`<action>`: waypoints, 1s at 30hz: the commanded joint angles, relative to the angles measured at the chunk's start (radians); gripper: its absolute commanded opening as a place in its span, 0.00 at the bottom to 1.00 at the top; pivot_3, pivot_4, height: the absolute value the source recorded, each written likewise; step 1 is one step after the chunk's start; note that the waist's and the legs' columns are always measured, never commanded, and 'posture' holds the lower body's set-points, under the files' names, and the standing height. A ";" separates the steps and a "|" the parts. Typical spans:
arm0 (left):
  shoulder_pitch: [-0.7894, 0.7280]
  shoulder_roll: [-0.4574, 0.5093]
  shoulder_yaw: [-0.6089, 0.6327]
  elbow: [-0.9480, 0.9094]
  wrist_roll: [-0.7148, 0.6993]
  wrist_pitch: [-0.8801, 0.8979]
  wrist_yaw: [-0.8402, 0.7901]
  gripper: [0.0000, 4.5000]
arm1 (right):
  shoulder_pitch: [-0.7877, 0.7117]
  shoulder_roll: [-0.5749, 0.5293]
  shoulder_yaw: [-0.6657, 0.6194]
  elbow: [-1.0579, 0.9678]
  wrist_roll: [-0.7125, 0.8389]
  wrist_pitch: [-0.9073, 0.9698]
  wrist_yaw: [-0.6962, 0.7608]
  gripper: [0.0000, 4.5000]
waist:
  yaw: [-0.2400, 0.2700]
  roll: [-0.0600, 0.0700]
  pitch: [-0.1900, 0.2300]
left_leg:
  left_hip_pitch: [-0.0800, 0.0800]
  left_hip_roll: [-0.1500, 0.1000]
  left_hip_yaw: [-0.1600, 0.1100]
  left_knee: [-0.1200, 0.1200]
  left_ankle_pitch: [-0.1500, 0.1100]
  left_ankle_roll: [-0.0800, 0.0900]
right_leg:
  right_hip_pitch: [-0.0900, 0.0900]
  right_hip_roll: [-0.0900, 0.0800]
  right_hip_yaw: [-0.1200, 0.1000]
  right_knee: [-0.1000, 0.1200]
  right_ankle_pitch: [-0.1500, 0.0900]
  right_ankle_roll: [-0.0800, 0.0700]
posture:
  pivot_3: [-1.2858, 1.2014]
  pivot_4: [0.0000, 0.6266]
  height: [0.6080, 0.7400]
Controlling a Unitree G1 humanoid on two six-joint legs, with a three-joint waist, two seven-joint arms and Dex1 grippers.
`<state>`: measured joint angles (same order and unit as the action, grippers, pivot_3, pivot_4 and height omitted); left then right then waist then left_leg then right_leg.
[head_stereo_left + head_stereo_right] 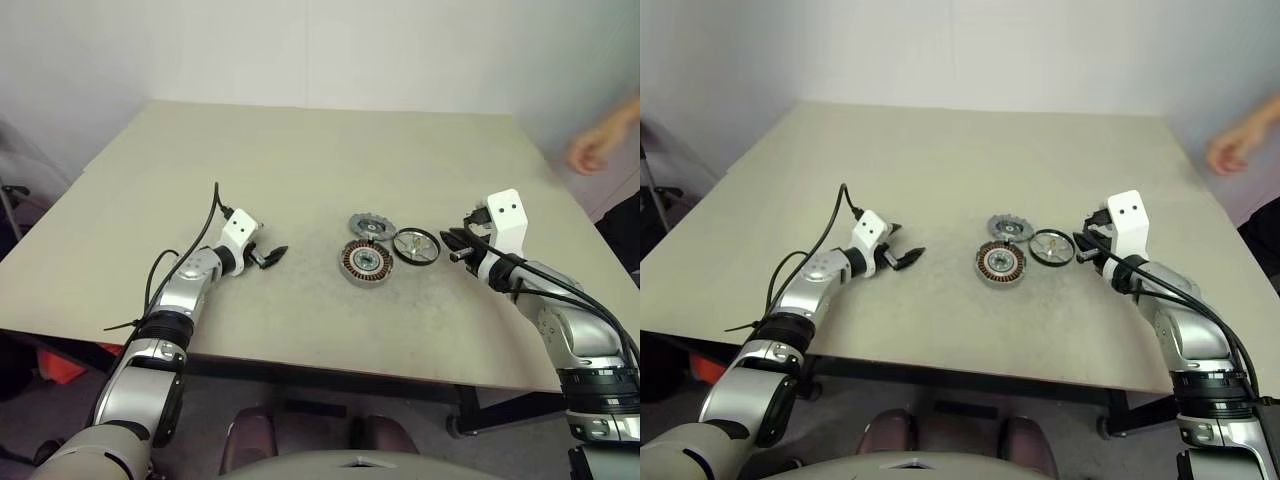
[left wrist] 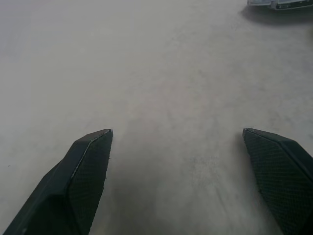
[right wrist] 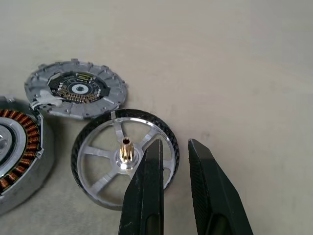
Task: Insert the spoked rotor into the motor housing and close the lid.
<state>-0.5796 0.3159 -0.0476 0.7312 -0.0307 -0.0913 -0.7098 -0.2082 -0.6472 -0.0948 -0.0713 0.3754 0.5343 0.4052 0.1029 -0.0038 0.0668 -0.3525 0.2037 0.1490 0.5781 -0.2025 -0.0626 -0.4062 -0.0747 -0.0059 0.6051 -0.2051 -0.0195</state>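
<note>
The motor housing (image 1: 365, 262), a grey cup ringed with copper coils, lies near the table's middle. Just behind it lies the lid (image 1: 372, 226), a grey notched disc. To the right of both rests the spoked rotor (image 1: 417, 246), black-rimmed with silver spokes and a brass shaft (image 3: 126, 147) pointing up. My right gripper (image 3: 174, 144) hovers at the rotor's right edge, its fingers (image 3: 208, 191) a narrow gap apart and holding nothing. One finger is over the spokes and the other outside the rim. My left gripper (image 1: 268, 256) stands wide open over bare table, left of the housing.
A person's hand (image 1: 595, 145) hangs over the table's far right edge. The beige table (image 1: 300, 150) has free room behind the parts and to their left. A black cable (image 1: 205, 225) loops above my left forearm.
</note>
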 commanded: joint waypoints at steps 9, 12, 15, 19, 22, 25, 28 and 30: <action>-0.006 0.008 0.002 -0.028 0.002 -0.025 0.007 1.00 | 0.000 -0.032 -0.079 0.062 -0.075 -0.045 0.045 0.19 | -0.001 0.000 0.000 | 0.000 0.000 0.000 0.001 0.000 0.001 | 0.000 0.000 0.000 0.001 0.000 0.000 | 0.52 0.00 1.00; -0.010 0.007 0.001 -0.023 0.003 -0.027 0.007 1.00 | 0.000 -0.025 -0.083 0.064 -0.082 -0.043 0.049 0.19 | -0.004 0.000 0.000 | 0.001 0.000 0.000 0.001 0.000 0.001 | 0.000 0.000 0.000 0.002 0.000 0.000 | 0.52 0.00 1.00; -0.012 0.009 0.003 -0.020 0.004 -0.029 0.007 1.00 | 0.003 -0.020 -0.086 0.066 -0.090 -0.044 0.049 0.19 | -0.003 0.000 0.000 | 0.001 0.000 0.000 0.002 0.000 0.001 | 0.001 0.000 0.000 0.002 0.000 0.000 | 0.52 0.00 1.00; -0.012 0.014 0.006 -0.017 0.004 -0.031 0.006 1.00 | -0.010 -0.011 -0.111 0.078 -0.081 -0.033 0.041 0.19 | -0.003 0.000 0.000 | 0.001 0.000 0.000 0.002 0.000 0.001 | 0.001 0.000 0.000 0.002 0.000 -0.001 | 0.52 0.00 1.00; -0.012 0.019 0.010 -0.017 0.002 -0.032 0.007 1.00 | -0.019 -0.009 -0.118 0.080 -0.081 -0.031 0.042 0.19 | -0.003 0.000 0.000 | 0.001 0.000 0.000 0.002 0.000 0.001 | 0.001 0.000 0.000 0.002 0.000 -0.001 | 0.52 0.00 1.00; -0.013 0.028 0.018 -0.014 -0.001 -0.031 0.011 1.00 | -0.022 0.002 -0.119 0.074 -0.077 -0.026 0.045 0.19 | -0.006 0.000 0.000 | 0.001 0.000 0.000 0.002 0.000 0.001 | 0.001 0.000 0.000 0.002 0.000 -0.001 | 0.52 0.00 1.00; -0.014 0.038 0.024 -0.010 -0.004 -0.031 0.015 1.00 | -0.024 0.008 -0.112 0.071 -0.085 -0.027 0.046 0.19 | -0.005 0.000 0.000 | 0.001 0.000 0.000 0.002 0.000 0.001 | 0.001 0.000 0.000 0.002 0.000 -0.001 | 0.52 0.00 1.00; -0.013 0.045 0.032 -0.008 -0.008 -0.029 0.018 1.00 | -0.028 0.012 -0.112 0.072 -0.087 -0.026 0.048 0.19 | -0.004 0.000 0.000 | 0.001 0.000 0.000 0.002 0.000 0.001 | 0.001 0.000 0.000 0.002 0.000 -0.001 | 0.52 0.00 1.00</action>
<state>-0.5772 0.3465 -0.0383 0.7347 -0.0248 -0.1039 -0.6996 -0.2089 -0.6324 -0.1903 0.0249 0.2919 0.5136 0.4539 0.0986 -0.0037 0.0668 -0.3510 0.2039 0.1491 0.5802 -0.2027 -0.0616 -0.4056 -0.0746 -0.0056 0.6071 -0.2048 -0.0203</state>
